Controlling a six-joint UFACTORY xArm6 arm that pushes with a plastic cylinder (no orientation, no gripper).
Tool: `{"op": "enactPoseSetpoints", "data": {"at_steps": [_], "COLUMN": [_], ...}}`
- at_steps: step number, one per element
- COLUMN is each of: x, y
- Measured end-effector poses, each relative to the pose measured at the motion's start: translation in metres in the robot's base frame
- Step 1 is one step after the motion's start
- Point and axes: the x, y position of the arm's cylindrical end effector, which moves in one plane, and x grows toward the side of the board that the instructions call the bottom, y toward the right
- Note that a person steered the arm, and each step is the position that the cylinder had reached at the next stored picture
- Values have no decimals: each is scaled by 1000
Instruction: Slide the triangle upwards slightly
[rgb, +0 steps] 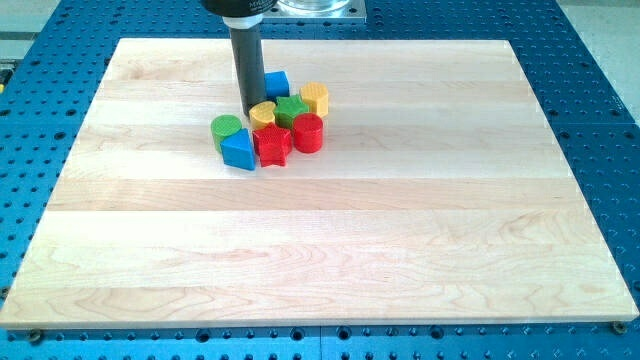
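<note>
The blue triangle (239, 150) lies at the lower left of a tight cluster of blocks near the board's top middle. A green cylinder (226, 127) touches it at upper left and a red star (272, 146) at its right. My tip (250, 110) stands at the cluster's upper left, just above and right of the green cylinder and beside a yellow block (263, 114). The tip is behind the triangle and apart from it.
The cluster also holds a blue cube (276, 84), a yellow block (314, 97), a green star (291, 110) and a red cylinder (308, 132). The wooden board (320, 250) lies on a blue perforated table.
</note>
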Motion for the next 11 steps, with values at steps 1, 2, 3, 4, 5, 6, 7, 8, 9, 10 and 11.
{"op": "enactPoseSetpoints", "data": {"at_steps": [1, 2, 3, 4, 5, 6, 7, 8, 9, 10, 11], "x": [-7, 29, 84, 137, 119, 97, 93, 93, 74, 66, 65], "y": [-21, -60, -61, -40, -19, -1, -3, -22, -48, -53, -92]}}
